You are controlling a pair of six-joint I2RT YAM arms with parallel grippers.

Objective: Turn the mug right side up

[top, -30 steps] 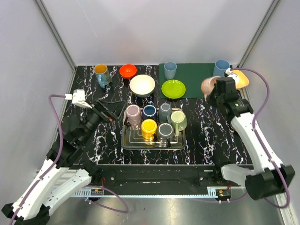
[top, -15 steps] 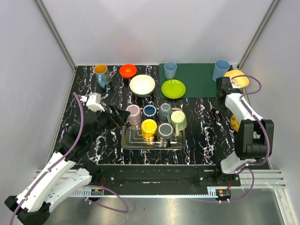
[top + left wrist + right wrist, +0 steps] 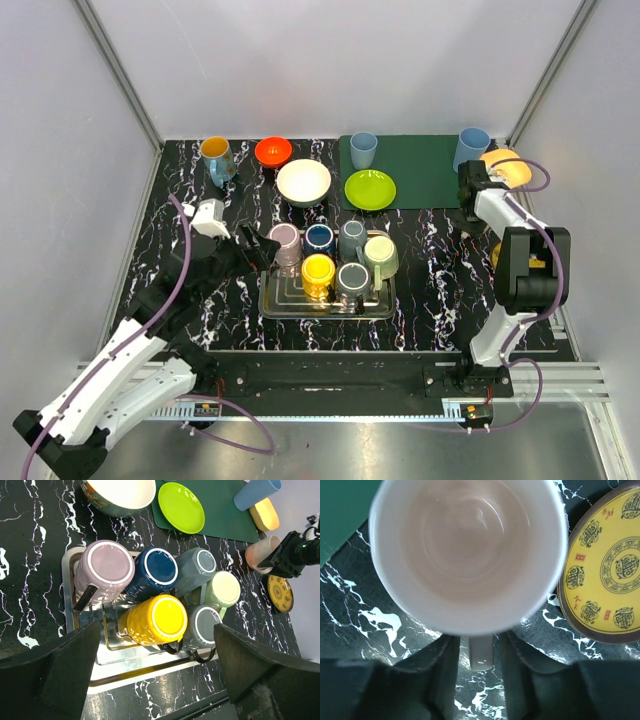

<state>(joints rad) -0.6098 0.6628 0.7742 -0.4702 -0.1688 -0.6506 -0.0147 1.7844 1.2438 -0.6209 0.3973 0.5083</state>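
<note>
Your glossy pink mug (image 3: pixel 465 555) stands upright at the marbled table's (image 3: pixel 430 280) two o'clock, its handle between the right gripper's (image 3: pixel 480 647) slightly parted fingers (not touching). The yellow saucer's (image 3: pixel 605 580) characters are clearly visible. The left gripper (image 3: pixel 156 630) is spread wide.

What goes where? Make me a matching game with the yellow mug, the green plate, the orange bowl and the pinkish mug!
Things:
1. yellow mug
2. green plate
3. orange bowl
4. pinkish mug

Places:
A. on the dark green mat
B. at the right gripper, handle between its fingers
C. upside down on the metal tray
D. on the black table, far side

Pairs: 1-C, 2-A, 3-D, 4-B
</note>
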